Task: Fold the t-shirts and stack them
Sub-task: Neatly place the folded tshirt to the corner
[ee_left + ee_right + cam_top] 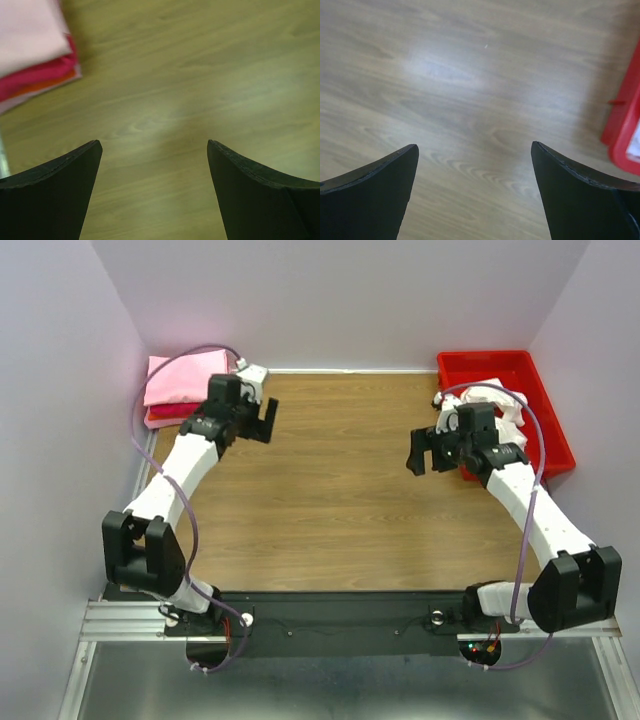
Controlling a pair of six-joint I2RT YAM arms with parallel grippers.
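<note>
Top external view: a stack (185,388) of folded shirts, pink on top, is seen at the table's (340,500) far-left corner, and a crumpled white shirt (497,392) is held in the red bin (490,360) at far right. The left claw (263,422) is spread and empty just beside the stack. The right claw (422,453) is likewise released, near the bin.

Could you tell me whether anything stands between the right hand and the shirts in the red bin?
Nothing on the table does. The right hand, open, hangs over bare wood just left of the bin; only the bin's own wall lies between it and the white shirt inside.
</note>
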